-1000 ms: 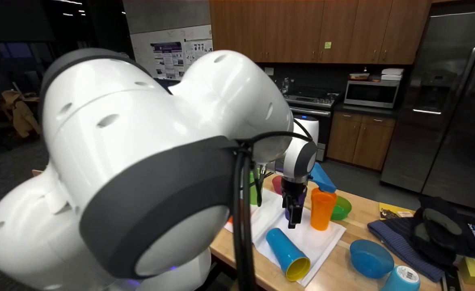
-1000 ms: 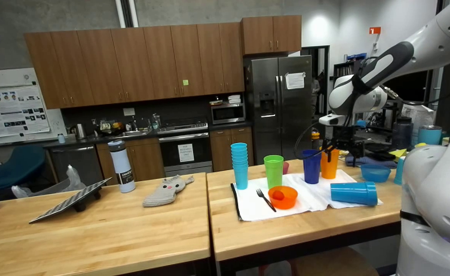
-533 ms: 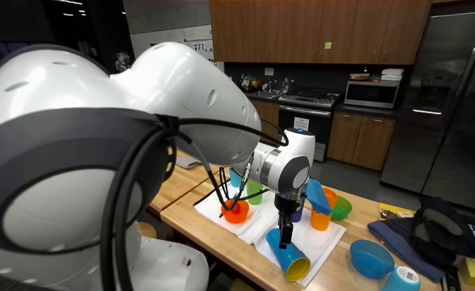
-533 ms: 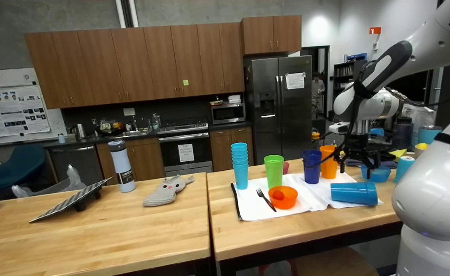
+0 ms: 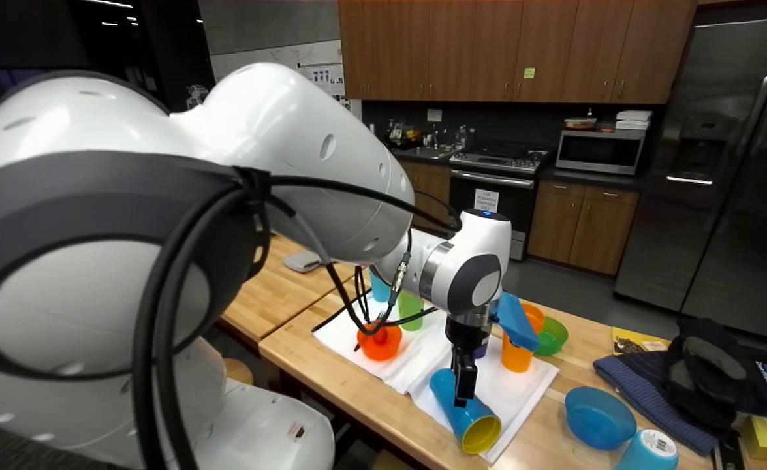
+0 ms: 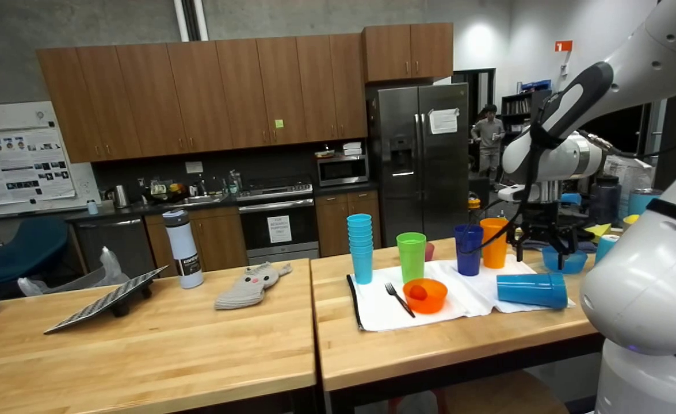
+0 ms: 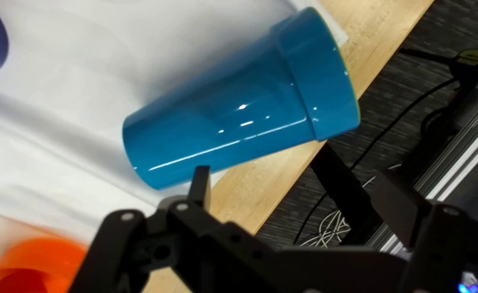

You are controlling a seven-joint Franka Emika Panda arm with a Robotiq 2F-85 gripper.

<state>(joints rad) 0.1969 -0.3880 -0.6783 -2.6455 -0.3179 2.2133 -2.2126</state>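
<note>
1. Carrying the lot: wood bench [image 6: 384, 356], robot base [image 6: 637, 382] standing off its long edge.
2. White cloth [image 6: 464, 296]: spread on the bench, one corner close to that robot-side edge.
3. Gripper [image 6: 540, 261]: fingers spread wide apart, pointing down, up in the air on the robot-side half of the bench.
4. Blue cup [image 7: 230, 106]: on its side on the cloth, yellow inside, mouth end by the robot-side edge. Lower than the fingertips; an exterior view shows a gap between. In wrist view it sits past the fingertips, outside the jaws: one finger overlaps its flank near the closed end, the other shows over floor [image 7: 405, 77] beyond the bench edge.
5. Orange cup [image 6: 496, 259], dark blue cup [image 6: 468, 264], green cup [image 6: 411, 259]: upright along the cloth's far edge; orange closest to the gripper of the three.
6. Blue bowl [image 5: 598, 418]: on the bench just off the cloth, apart from the gripper.
7. Orange bowl [image 6: 432, 302]: on the cloth, green cup on its far side, round red thing [image 6: 417, 293] inside.
8. Fork [image 6: 401, 301]: flat on the cloth just beside the orange bowl.
</note>
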